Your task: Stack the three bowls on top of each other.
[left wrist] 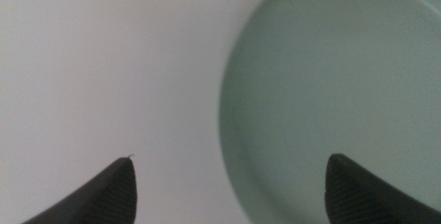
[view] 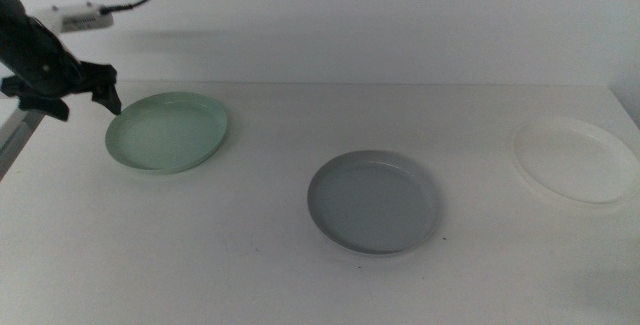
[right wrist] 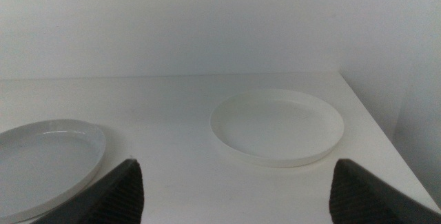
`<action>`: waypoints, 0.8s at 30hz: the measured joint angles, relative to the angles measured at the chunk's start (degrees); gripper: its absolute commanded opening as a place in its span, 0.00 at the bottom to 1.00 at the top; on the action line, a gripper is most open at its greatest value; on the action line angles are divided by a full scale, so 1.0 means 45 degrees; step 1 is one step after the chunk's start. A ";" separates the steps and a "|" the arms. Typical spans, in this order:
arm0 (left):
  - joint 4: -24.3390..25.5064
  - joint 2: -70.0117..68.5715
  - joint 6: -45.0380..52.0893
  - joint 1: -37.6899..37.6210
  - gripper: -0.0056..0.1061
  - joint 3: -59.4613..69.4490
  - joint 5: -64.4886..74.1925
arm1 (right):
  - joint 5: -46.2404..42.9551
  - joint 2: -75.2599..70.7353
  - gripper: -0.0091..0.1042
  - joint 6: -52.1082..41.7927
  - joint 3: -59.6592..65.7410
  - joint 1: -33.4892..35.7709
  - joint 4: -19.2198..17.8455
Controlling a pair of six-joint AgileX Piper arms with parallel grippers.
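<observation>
Table (view: pixel 300 285) white. Three bowls lay apart, unstacked: mint bowl (view: pixel 168 131) far left, grey bowl (view: pixel 373 203) centre, white bowl (view: pixel 575 159) right edge. Left gripper (view: pixel 85 103) spread wide, straddling mint bowl's left rim, seemingly not touching. Right gripper (right wrist: pixel 234 196) out of middle view, released, facing white bowl.

The middle view looks forward and down from above the table (view: pixel 300 285), taking in all three bowls and the back wall (view: pixel 400 15); the left wrist view hangs close over the green bowl (left wrist: pixel 337 79), facing almost straight down, so only part of its rim fits in; the right wrist view sits low and farther back, facing level across the table toward the wall, sharing the white bowl (right wrist: pixel 277 126) and grey bowl (right wrist: pixel 45 162) with the middle view.
</observation>
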 measured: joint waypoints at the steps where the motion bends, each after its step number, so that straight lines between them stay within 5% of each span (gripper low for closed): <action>1: -0.0062 0.0238 0.0127 0.0000 0.89 0.0000 -0.0299 | 0.0000 0.0000 0.84 0.0000 0.0000 0.0000 0.0000; 14: -0.0724 0.1854 0.1061 0.0000 0.83 -0.0021 -0.2031 | 0.0000 0.0000 0.84 0.0000 0.0000 0.0000 0.0000; 17: -0.0724 0.1875 0.1147 0.0000 0.67 -0.0064 -0.2113 | 0.0000 0.0000 0.84 0.0000 0.0000 0.0000 0.0000; 24: -0.1041 0.1882 0.1081 0.0000 0.03 -0.0083 -0.1585 | 0.0000 0.0000 0.84 0.0000 0.0000 0.0000 0.0000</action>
